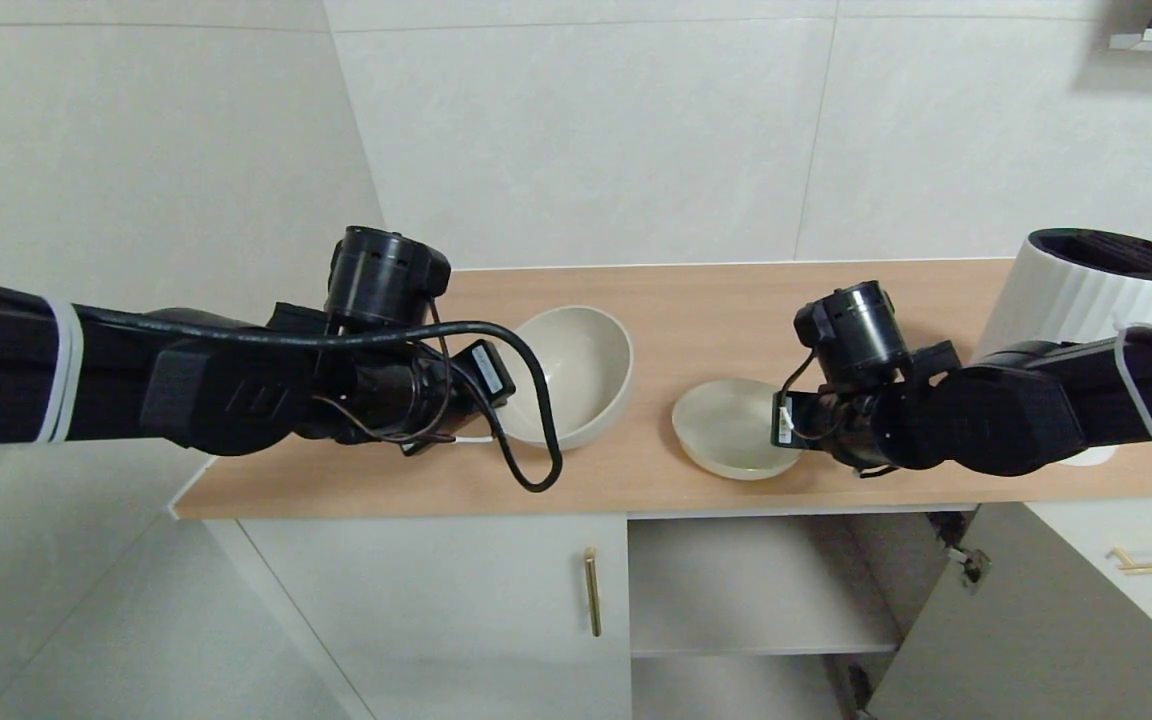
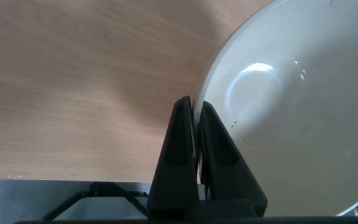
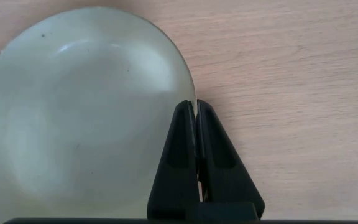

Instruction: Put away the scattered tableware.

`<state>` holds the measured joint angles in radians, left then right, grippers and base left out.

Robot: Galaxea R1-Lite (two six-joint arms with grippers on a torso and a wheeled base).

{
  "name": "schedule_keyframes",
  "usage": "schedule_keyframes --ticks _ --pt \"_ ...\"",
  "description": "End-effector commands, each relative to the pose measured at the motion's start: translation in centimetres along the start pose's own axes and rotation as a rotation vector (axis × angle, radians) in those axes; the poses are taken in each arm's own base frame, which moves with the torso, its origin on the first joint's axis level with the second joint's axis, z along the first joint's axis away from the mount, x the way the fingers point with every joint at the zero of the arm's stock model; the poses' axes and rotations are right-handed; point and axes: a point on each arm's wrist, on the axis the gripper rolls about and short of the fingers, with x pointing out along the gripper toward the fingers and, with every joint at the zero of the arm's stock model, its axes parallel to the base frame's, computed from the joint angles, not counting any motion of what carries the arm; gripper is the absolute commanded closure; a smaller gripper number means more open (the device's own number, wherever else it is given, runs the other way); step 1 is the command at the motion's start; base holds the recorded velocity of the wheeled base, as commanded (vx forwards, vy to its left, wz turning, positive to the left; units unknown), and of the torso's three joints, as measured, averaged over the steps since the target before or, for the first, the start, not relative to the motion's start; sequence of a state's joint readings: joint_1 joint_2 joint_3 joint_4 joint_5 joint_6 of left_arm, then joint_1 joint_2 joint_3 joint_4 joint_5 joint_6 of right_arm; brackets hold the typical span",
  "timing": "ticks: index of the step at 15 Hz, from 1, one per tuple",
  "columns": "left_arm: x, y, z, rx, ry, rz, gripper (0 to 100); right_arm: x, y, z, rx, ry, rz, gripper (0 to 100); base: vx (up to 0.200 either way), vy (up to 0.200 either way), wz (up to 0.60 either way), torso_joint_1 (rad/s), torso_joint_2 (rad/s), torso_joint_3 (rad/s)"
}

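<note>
- Nearest me is the white cabinet (image 1: pixel 436 600) under the counter. Its left door is shut and has a gold handle (image 1: pixel 591 592). The right door (image 1: pixel 1026 620) hangs open, and I can see a bare shelf (image 1: pixel 746 590) inside.
- On the wooden counter (image 1: pixel 696 310), close to the near edge and right of centre, lies the pale green plate (image 1: pixel 726 425).
- My right gripper (image 3: pixel 196 106) is pinched narrow on the plate's right rim, with one finger on each side of the edge.
- Left of the plate and slightly farther back is the beige bowl (image 1: pixel 581 365). It looks tipped, with its opening turned toward the left.
- My left gripper (image 2: pixel 194 102) is clamped narrow on the bowl's left rim, and the rim runs between the fingers.
- Far right on the counter stands a white ribbed container (image 1: pixel 1086 290).
- Behind everything is the white tiled wall (image 1: pixel 586 130).
</note>
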<state>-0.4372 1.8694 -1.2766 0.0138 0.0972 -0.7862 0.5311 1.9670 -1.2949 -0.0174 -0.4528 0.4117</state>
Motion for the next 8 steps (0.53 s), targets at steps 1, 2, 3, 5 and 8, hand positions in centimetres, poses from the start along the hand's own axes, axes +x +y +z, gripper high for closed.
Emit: schedule_keyframes --ticks 1,2,3,5,8 --pt "-1.6 0.1 0.1 0.004 -0.011 -0.014 100 -1.6 -0.8 1.0 0.021 -0.028 0.012 100 0.0 0.0 0.0 0.0 0.0 0.0" --pt "-2.1 0.1 0.1 0.003 -0.014 -0.019 100 -2.1 -1.0 1.3 0.028 -0.037 0.018 100 0.0 0.0 0.0 0.0 0.0 0.0" --pt "-3.6 0.5 0.2 0.007 -0.027 -0.026 100 -3.8 -1.6 2.0 0.041 -0.044 0.071 100 0.0 0.0 0.0 0.0 0.0 0.0" --pt "-5.9 1.4 0.3 0.039 -0.05 -0.031 100 -6.4 -2.6 2.3 0.039 -0.01 0.154 100 0.0 0.0 0.0 0.0 0.0 0.0" --pt "-9.7 2.3 -0.3 0.087 -0.064 -0.073 100 -9.7 -4.9 2.1 0.049 0.021 0.246 100 0.0 0.0 0.0 0.0 0.0 0.0"
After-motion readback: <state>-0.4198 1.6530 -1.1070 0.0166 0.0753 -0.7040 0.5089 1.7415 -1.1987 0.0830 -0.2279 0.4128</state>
